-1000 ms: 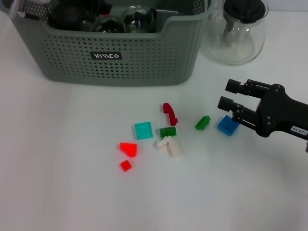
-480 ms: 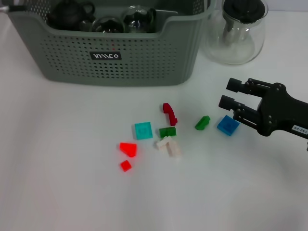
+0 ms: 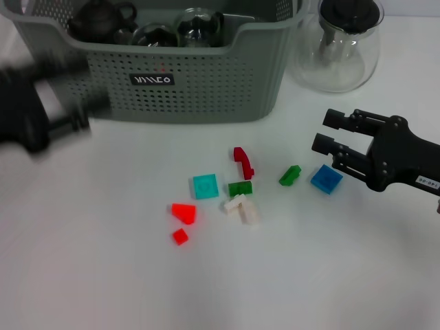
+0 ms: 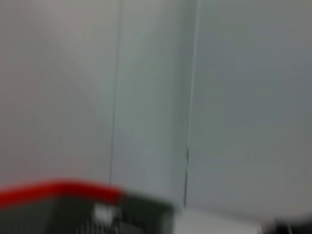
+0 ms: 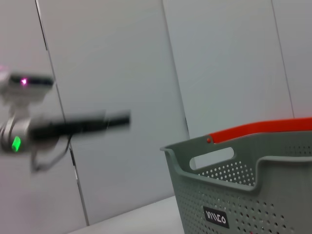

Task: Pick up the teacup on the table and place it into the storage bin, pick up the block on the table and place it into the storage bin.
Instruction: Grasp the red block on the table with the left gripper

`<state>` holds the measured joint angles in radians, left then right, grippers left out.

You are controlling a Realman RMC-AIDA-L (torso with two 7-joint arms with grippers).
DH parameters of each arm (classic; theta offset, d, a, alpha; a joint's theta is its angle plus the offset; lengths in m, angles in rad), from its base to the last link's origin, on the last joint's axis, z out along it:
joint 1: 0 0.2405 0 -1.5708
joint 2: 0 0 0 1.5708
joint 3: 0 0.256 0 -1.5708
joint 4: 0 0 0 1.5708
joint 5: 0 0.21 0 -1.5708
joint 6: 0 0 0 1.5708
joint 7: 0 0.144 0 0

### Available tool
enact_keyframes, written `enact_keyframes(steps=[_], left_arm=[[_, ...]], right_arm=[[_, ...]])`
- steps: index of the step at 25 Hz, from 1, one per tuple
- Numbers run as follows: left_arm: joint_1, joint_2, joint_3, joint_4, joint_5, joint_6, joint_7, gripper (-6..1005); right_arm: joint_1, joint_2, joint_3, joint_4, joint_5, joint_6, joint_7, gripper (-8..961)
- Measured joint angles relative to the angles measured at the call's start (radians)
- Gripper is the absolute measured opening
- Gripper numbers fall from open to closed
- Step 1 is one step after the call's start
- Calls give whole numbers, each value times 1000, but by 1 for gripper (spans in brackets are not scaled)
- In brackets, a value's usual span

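The grey-green storage bin (image 3: pixel 172 75) stands at the back of the table and also shows in the right wrist view as the storage bin (image 5: pixel 243 195). A clear glass teacup (image 3: pixel 198 27) lies inside it beside a dark teapot (image 3: pixel 100 19). Several small blocks are scattered on the table in front: teal (image 3: pixel 205 186), dark red (image 3: pixel 242 162), green (image 3: pixel 240 188), white (image 3: pixel 242 208), red (image 3: pixel 183 213) and a blue block (image 3: pixel 326 179). My right gripper (image 3: pixel 330 133) is open and empty, just above and beside the blue block. My left gripper (image 3: pixel 48 103) is a motion-blurred shape in front of the bin's left end.
A clear glass carafe (image 3: pixel 340 45) with a black lid stands right of the bin. A small green block (image 3: pixel 289 175) and a small red block (image 3: pixel 179 236) also lie on the white table (image 3: pixel 103 275).
My left arm has left the bin's back-left corner and swept up in front of its left end. The right gripper and the blocks have stayed put.
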<state>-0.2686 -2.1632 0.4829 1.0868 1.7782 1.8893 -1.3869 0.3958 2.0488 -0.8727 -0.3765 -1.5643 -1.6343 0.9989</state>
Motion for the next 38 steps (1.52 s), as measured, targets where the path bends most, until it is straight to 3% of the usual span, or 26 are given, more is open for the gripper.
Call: enact_keyframes(steps=[3,8,14,25,38], left_arm=[[36,-14,3,-117,128,-7,195,594],[19,-9,1,-372,298,-87,434,571],[-10,-6,8,-551,372,-199,598,528],[-29,-9,26,-713,380,-428,757,449],[-24,-10,20,-725,373,-439,802,387]], right_arm=[[4,0,1,-2,1,0,5,505],[6,0,6,3,-1,4,9,505],[7,2,6,3,-3,4,9,505],[-1,3,6,4,-2,5,9,505],[-2,2,6,4,-5,5,9,504]])
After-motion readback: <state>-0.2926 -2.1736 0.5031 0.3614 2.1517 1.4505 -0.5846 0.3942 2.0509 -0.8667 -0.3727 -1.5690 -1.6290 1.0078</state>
